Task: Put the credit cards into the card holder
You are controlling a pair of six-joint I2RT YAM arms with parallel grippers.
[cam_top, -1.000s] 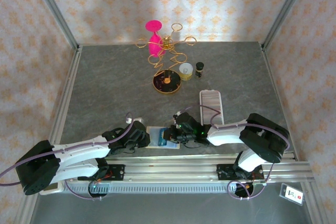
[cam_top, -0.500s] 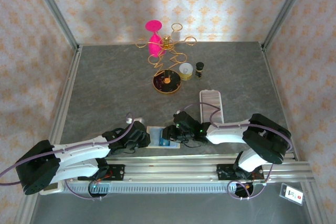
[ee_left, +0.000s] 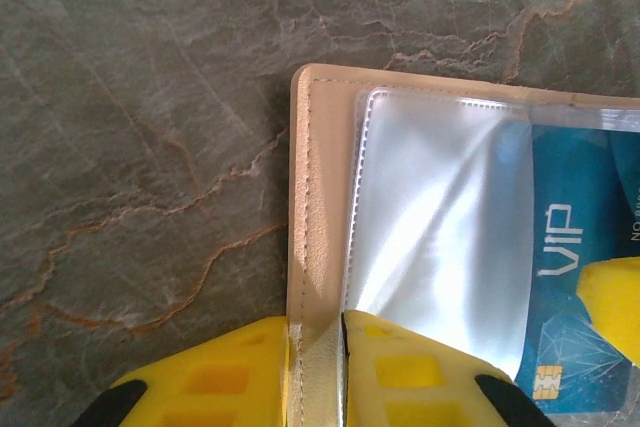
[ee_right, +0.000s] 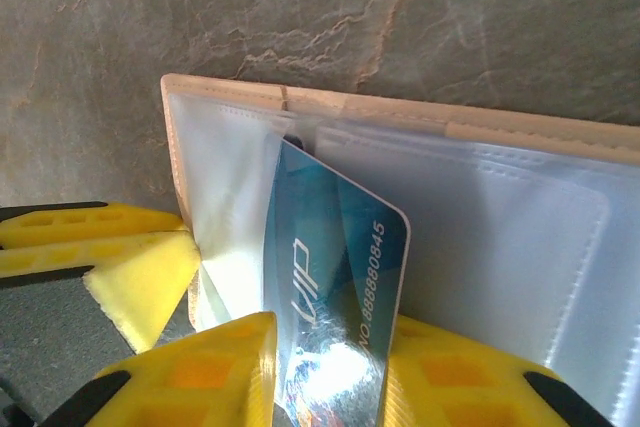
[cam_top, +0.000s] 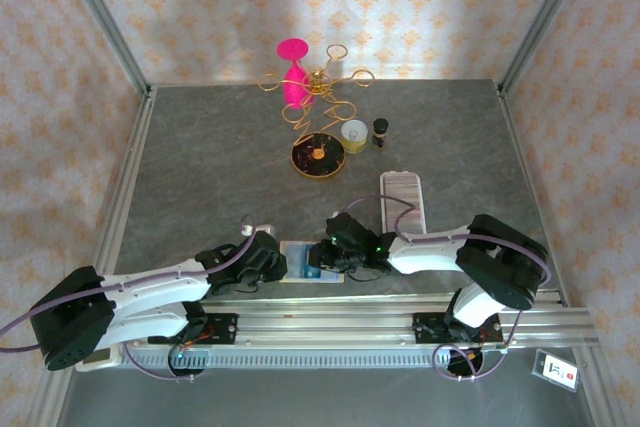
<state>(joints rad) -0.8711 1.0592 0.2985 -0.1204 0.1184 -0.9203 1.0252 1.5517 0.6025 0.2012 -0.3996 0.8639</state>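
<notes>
Carrying surface: grey marbled tabletop (cam_top: 200,167); all the task work sits at its near edge, between the two tools.
Bystander item: long white ridged tray (cam_top: 403,202), beyond the right tool and apart from it; judged to be no part of the job.
Card holder: cream-beige card holder (ee_left: 315,167), lying opened flat with its clear plastic pockets facing up. One edge runs into the left tool and the rest stretches ahead of it, across to the right tool.
Left tool: left tool (ee_left: 318,347) nearly closed, pinching the card holder's stitched edge and the margin of a clear pocket between its yellow fingers; judged to be pinning the holder in place.
Right tool: right tool (ee_right: 330,367) narrowed to a card's width, one yellow finger at each long edge of the card; this reads as a hold.
Credit card: blue credit card (ee_right: 335,237) marked VIP, lying tilted. Its leading corner is tucked under the mouth of a clear pocket just ahead of the right tool, and its trailing end lies between that tool's fingers.
Done: holder open and steadied; one card started into a pocket, roughly part-way in by my reading.
Left: that card has yet to be slid fully home and let go. Whether other cards are already seated or waiting, I cannot tell.
</notes>
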